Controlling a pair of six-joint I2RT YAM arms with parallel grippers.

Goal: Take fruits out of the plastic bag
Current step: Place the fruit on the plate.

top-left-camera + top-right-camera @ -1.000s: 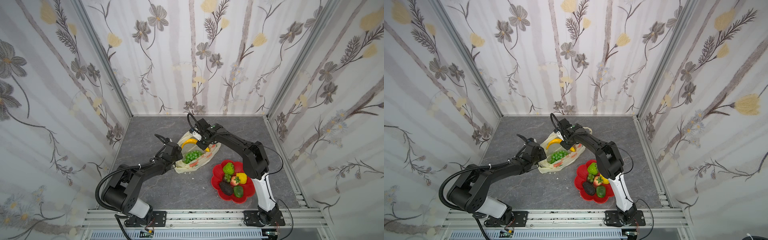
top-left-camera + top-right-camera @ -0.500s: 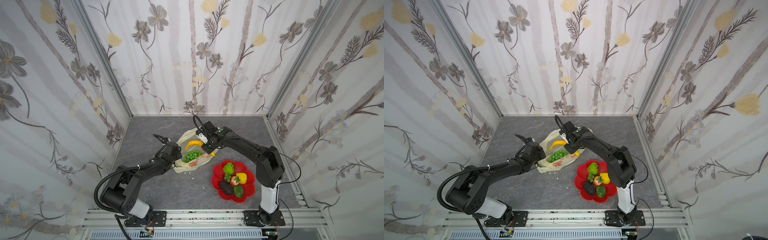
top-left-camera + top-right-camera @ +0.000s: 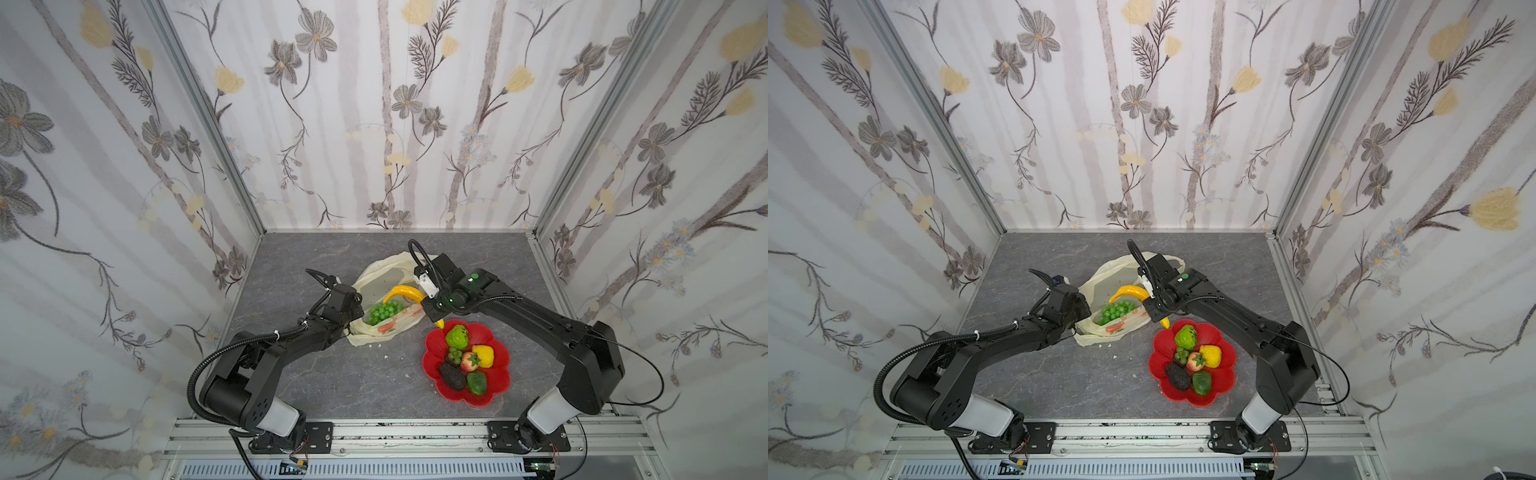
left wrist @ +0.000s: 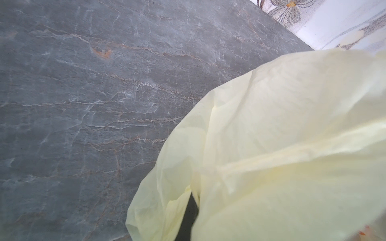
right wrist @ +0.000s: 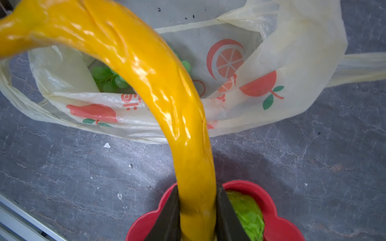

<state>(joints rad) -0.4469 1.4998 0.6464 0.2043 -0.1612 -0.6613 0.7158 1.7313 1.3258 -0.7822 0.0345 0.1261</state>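
Nearest the rail, a red flower-shaped dish [image 3: 498, 374] is seen on the grey surface [image 3: 332, 374]. It is loaded with a dark avocado [image 3: 453, 376], a green avocado [image 3: 476, 382], a strawberry [image 3: 468, 361], a yellow lumpy fruit [image 3: 484, 355] and a lumpy green fruit [image 3: 457, 336].

From a raised elbow the right arm is stretched forward and inward. Its right end effector [image 5: 197, 189] is narrowed on a yellow banana [image 3: 403, 292], clamped near one end. That short end hangs over the dish's far rim. The banana's curved long axis arches away from the dish and across the bag's mouth, its free tip pointing to the robot's left.

The left arm is laid low along the surface. The left end effector [image 3: 353, 309] is closed at the near-left rim of the plastic bag [image 3: 386, 328], with film draped round one dark finger [image 4: 189, 217].

The bag lies beyond the dish, mouth upward, and a green grape bunch [image 3: 384, 311] sits inside. On its side are printed an orange slice [image 5: 227, 58], a whole orange with leaves [image 5: 259, 85] and red lettering [image 5: 129, 100], which cannot be read.
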